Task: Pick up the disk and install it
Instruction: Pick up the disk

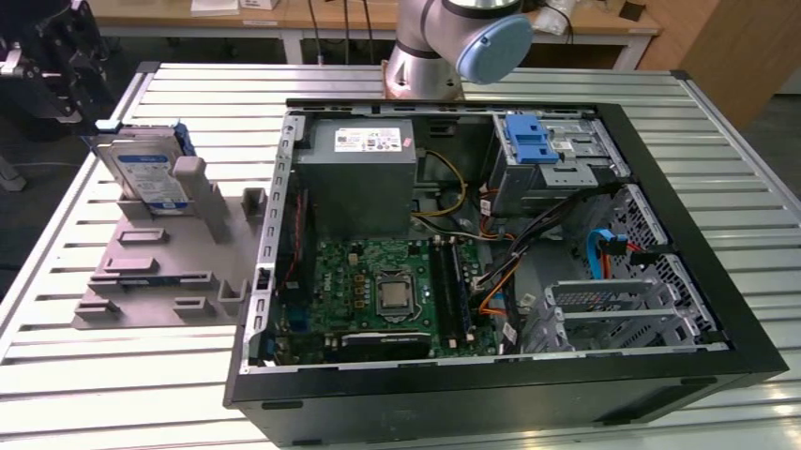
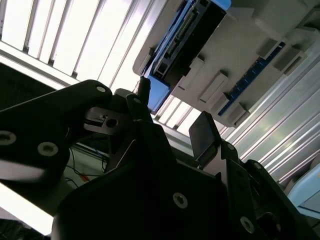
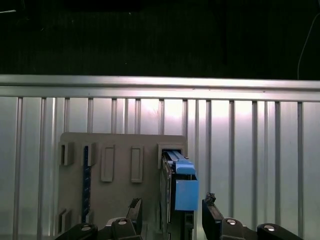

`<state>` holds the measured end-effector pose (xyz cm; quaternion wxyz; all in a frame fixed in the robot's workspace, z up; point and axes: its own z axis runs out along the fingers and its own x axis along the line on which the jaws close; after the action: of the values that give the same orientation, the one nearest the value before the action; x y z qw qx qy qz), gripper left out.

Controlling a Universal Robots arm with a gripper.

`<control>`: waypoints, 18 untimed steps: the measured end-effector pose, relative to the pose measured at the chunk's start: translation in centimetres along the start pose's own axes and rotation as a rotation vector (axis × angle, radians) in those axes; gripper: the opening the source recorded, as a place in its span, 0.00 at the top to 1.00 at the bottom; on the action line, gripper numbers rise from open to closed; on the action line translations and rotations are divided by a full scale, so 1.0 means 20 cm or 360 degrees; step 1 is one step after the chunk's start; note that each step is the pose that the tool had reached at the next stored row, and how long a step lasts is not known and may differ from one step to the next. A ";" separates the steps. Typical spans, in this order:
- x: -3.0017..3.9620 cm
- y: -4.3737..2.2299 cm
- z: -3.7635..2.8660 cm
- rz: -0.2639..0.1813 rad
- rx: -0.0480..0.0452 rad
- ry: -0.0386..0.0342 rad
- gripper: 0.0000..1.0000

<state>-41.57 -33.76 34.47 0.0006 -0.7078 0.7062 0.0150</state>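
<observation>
- The end effector (image 3: pixel 173 206) sits nearest the lens in both wrist views. Its two dark fingers (image 3: pixel 134 209) are spread wide and hold nothing.
- In the second wrist view the end effector (image 2: pixel 173 109) is seen from the side. One fingertip lies close to a blue corner of the disk, but I cannot tell whether it touches.
- The disk (image 3: pixel 180 192) lies just beyond the fingers, in line with the gap between them. It stands on edge in a slot of a grey holder (image 3: pixel 120 200).
- The first wrist view gives the disk's narrow top edge and blue frame. The second wrist view gives the disk (image 2: pixel 192 32) from its dark connector end, with the holder (image 2: pixel 250 45) behind it.
- Under the holder runs the slatted metal table (image 3: pixel 250 150).
- The exterior view turns the disk (image 1: pixel 144 173) to show its broad labelled face, upright at the far end of the holder (image 1: pixel 163 272).
- The holder lies on the table (image 1: pixel 126 394), at the exterior view's left of an open computer case (image 1: pixel 701 309) and close beside it.
- Inside the case lie a green motherboard (image 1: pixel 388 291), a grey power-supply box (image 1: pixel 360 155) and a blue latch (image 1: pixel 532 141).
- Farthest back, the arm (image 1: pixel 438 37) rises from the table behind the case.
</observation>
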 end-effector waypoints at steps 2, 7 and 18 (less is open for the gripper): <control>0.000 0.001 0.006 0.0000 0.0000 0.0000 0.41; 0.000 0.005 0.021 -0.0003 0.0000 -0.0001 0.41; -0.002 0.005 0.035 -0.0003 0.0000 -0.0001 0.41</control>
<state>-41.69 -33.71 33.77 0.0009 -0.7086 0.7055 0.0151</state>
